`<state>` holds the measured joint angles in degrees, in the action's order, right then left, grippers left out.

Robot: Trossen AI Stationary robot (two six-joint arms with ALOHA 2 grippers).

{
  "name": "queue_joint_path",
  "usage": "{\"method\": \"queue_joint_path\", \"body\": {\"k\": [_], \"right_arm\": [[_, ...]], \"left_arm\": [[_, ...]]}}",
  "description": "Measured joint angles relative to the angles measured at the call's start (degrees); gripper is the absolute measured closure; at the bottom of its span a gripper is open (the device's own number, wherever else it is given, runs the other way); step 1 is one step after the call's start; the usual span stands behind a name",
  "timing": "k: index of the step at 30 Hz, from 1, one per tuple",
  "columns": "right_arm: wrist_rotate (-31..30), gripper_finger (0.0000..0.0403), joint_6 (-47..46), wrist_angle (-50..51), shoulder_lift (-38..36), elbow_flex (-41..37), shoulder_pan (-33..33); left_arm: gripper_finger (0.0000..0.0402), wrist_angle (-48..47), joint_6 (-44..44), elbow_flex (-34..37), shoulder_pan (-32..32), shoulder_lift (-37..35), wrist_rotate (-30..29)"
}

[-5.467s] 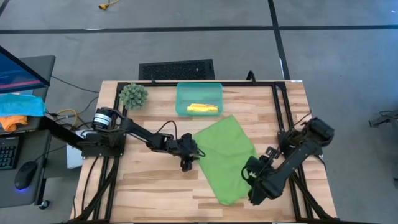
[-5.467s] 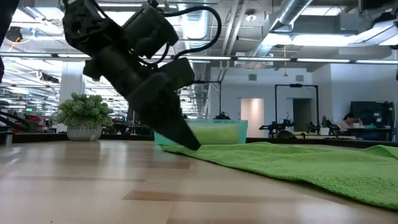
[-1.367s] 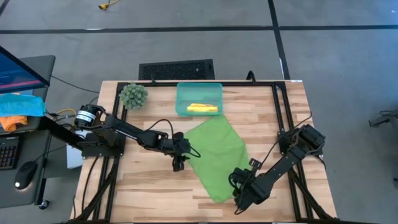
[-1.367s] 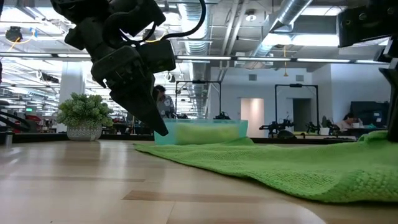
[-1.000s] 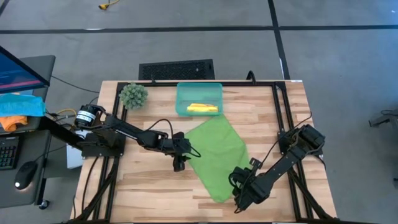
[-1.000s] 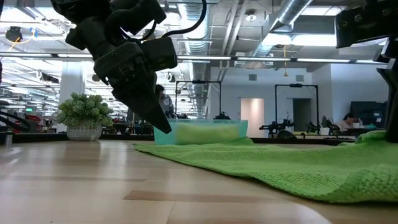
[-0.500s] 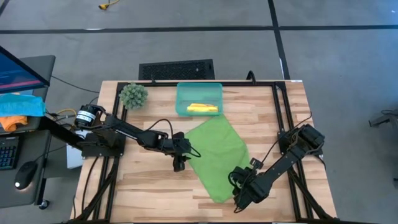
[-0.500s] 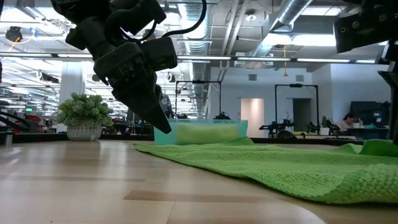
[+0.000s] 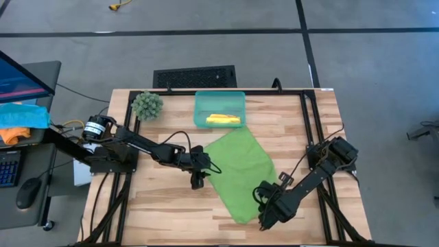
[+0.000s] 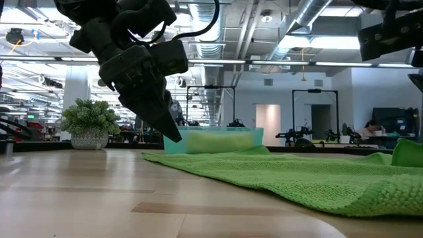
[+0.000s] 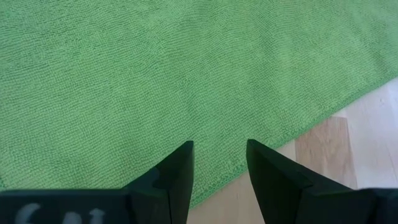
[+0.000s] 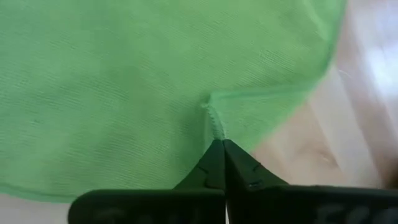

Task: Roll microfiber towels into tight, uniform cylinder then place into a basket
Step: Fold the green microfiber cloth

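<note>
The lime green towel [image 9: 240,173] is spread flat mid-desk, with the yellow towel [image 9: 223,120] already sat in the basket [image 9: 219,97] at the far edge. A fold is pinched by the right tool [image 12: 217,149]; the left tool [image 11: 219,163] is held spread at the towel's left edge.

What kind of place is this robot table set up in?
Probably a robotics lab or open industrial workspace: exposed ceiling ducts overhead, more metal rigs behind the wooden table, and a desk with a monitor beside it.
</note>
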<state>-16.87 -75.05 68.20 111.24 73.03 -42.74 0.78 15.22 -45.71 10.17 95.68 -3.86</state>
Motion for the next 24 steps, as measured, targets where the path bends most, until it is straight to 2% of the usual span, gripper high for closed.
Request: {"method": "queue_joint_path", "body": {"k": [4, 9, 15, 24], "right_arm": [[1.35, 0.0395, -3.75, 5.65, 0.00, 0.00, -1.06], [5.80, 0.0393, -10.42, 12.56, -0.02, 0.00, -3.73], [13.79, 0.0393, -12.14, 11.92, -0.02, 0.00, -5.40], [14.17, 0.0311, -14.57, 10.67, -0.02, 0.00, -4.73]], "left_arm": [[0.0262, -0.13, 0.00, 0.00, -0.02, 0.00, 0.00], [0.0262, -0.13, 0.00, 0.00, 0.00, 0.00, 0.02], [0.0262, -0.11, 0.00, 0.00, -0.01, 0.00, 0.01], [0.0262, -0.06, 0.00, 0.00, 0.00, 0.00, 0.02]]}}
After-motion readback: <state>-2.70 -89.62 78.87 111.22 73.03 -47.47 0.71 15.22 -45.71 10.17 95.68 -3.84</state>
